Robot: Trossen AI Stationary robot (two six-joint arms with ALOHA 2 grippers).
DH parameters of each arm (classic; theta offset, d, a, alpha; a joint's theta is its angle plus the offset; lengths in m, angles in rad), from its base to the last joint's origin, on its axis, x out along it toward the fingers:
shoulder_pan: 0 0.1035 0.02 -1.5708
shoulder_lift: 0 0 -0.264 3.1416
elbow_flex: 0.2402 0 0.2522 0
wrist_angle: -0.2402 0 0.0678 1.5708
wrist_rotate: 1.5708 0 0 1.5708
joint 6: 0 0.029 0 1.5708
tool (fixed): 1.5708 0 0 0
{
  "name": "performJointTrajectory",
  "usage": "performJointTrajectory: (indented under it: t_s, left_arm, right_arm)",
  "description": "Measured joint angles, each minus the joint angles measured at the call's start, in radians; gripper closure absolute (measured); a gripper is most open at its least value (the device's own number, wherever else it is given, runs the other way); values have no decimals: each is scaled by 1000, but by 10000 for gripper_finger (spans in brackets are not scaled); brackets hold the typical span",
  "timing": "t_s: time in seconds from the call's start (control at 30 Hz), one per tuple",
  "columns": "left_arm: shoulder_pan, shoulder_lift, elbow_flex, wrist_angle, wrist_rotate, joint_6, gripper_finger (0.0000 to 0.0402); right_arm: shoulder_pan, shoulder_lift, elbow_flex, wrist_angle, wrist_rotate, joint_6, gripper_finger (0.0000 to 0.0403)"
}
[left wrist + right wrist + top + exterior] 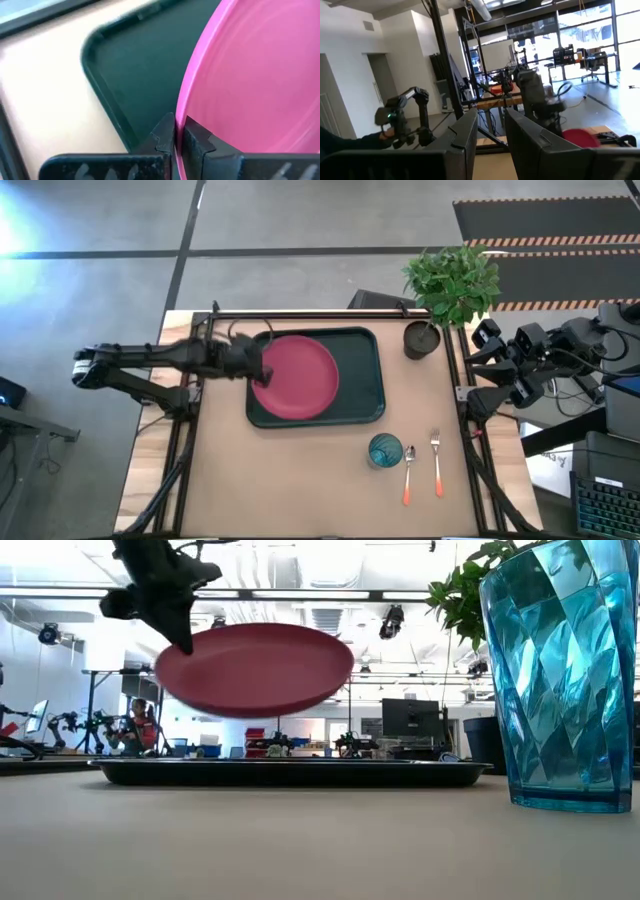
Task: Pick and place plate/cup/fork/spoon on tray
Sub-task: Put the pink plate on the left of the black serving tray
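Plate [250, 85] rim pinched in left pincer [180, 132]

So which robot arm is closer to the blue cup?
The right gripper, parked off the table's right edge, beyond the cup. The left gripper is farther, holding the plate over the tray.
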Motion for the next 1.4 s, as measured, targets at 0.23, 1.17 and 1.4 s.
performJointTrajectory:
  t_s: [0.23,1.17,1.4]
  left_arm:
    - [206,52,-14,130,219,196,401]
    - [321,430,-64,189,449,372,401]
    - [328,416,-64,165,430,381,401]
  right_arm:
    - [0,12,-8,0,56,0,314]
    - [0,39,-19,-1,55,19,314]
    - [0,39,-19,-1,55,19,314]
